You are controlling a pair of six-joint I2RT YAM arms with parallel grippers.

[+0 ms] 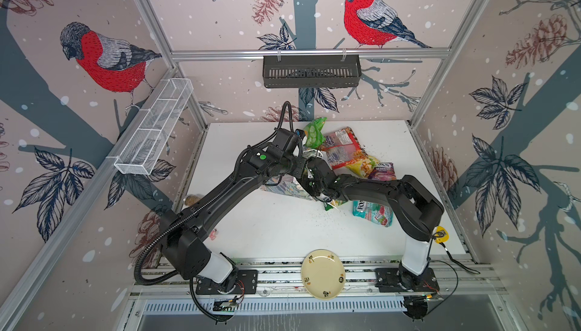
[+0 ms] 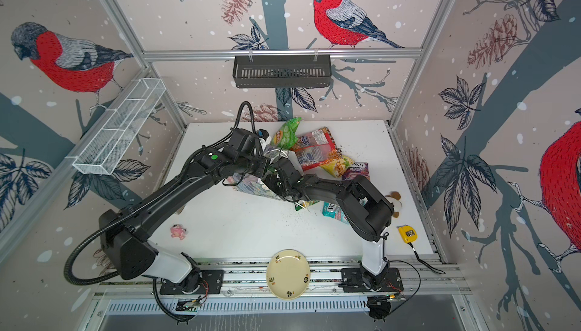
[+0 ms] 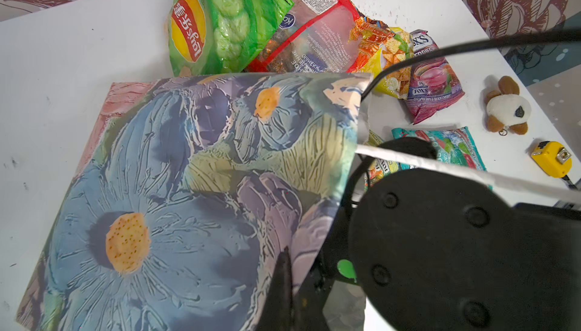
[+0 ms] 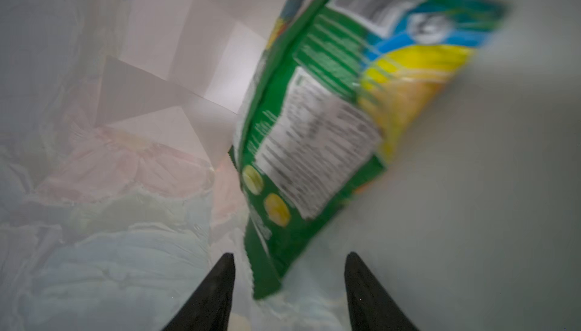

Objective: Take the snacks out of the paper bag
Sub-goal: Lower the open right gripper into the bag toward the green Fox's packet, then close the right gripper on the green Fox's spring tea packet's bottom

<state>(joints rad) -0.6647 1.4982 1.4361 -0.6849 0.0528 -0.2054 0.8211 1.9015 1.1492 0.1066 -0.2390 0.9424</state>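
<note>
Nearest the arm bases, the cream plate (image 1: 322, 274) sits on the front rail, apart from the rest; further in, the teal packet (image 1: 372, 214) lies flat on the white table (image 1: 267, 228), partly under the right arm; just beside it, at the mouth of the paper bag (image 3: 188, 187), lies a green packet (image 4: 314, 125), blurred in the right wrist view; the bag's white inside shows beside the packet; its lower corner reaches in between the fingers of the right gripper (image 4: 290, 254), yet neither finger is closed on it; those fingers stand clearly apart and hold nothing; the bag is tipped over, mouth toward the right arm, a floral face filling the left wrist view; the left gripper (image 3: 286, 252) is pinched closed on the bag's wall near the rim, one finger pressed on the print, its partner hidden behind the paper; beyond the bag, toward the back wall, the purple packet (image 1: 382, 170), yellow packet (image 1: 361, 165), large red packet (image 1: 342, 148) and cucumber packet (image 1: 314, 132) lie overlapping in a loose pile.
</note>
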